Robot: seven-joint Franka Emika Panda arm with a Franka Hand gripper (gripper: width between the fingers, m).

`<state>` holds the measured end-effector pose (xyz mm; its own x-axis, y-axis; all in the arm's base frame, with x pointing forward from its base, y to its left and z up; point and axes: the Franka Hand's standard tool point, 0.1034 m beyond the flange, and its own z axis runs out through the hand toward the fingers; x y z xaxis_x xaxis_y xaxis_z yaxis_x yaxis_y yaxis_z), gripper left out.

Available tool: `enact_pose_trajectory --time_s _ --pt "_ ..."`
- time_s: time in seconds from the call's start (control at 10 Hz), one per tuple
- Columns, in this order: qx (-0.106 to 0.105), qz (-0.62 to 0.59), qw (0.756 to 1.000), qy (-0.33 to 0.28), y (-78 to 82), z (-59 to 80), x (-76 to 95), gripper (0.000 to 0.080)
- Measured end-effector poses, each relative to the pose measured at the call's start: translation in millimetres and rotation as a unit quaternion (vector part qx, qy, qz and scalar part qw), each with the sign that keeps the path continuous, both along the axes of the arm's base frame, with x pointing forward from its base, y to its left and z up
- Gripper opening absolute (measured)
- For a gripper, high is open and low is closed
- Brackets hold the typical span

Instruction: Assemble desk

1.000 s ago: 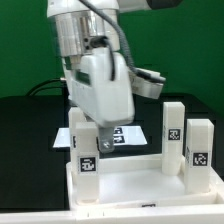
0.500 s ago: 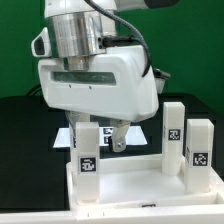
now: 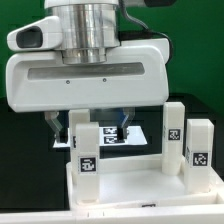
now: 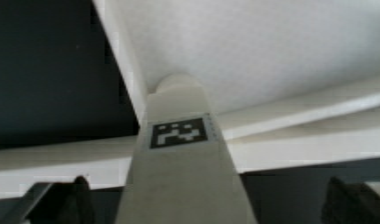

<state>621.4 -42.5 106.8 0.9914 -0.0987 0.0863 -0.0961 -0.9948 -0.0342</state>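
Exterior view showed my wide white two-finger pincer (image 3: 89, 128) hanging broadside to the camera, its fingers spread wide apart, though not fully, and holding nothing. One dark fingertip (image 3: 53, 124) showed below my palm toward the exterior view's left, and the other (image 3: 124, 123) toward its right.

Directly under my pincer, between the two fingers, stood a blocky square white plastic desk leg (image 3: 87, 155) with a black-and-white square tag on its face. It stood upright, apart from both fingertips. Its foot was at a near corner of the large flat rectangular white plastic desk top (image 3: 135, 183), which lay on the black table (image 3: 25, 130) below and in front of my pincer.

Off to the side of my pincer, toward the exterior view's right, two more tagged white legs stood upright along the top's edge: one (image 3: 173, 128) farther back, one (image 3: 199, 152) nearer the camera. I could not tell whether they were seated in their sockets.

Behind my pincer, partly hidden by it, lay the thin flat white marker board (image 3: 125, 134).

Wrist view looked straight down the first leg (image 4: 180, 155), tag up, centred between my dark fingertips (image 4: 59, 200), with the white top spread beneath it.
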Motion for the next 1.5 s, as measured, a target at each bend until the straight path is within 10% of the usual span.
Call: enact_pose_trajectory --time_s 0.5,0.7,1.0,1.2,1.5 --pt "0.009 -0.107 0.994 0.003 -1.0 -2.0 -1.1 0.0285" --pt "0.017 -0.242 0.97 -0.002 2.5 -3.0 -0.7 0.0285" --pt "0.038 -0.451 0.891 0.008 9.4 -4.0 1.1 0.0285" --pt "0.1 -0.603 0.791 0.013 3.3 -4.1 2.3 0.0285" --pt "0.105 -0.641 0.76 0.014 5.0 -4.8 2.9 0.036"
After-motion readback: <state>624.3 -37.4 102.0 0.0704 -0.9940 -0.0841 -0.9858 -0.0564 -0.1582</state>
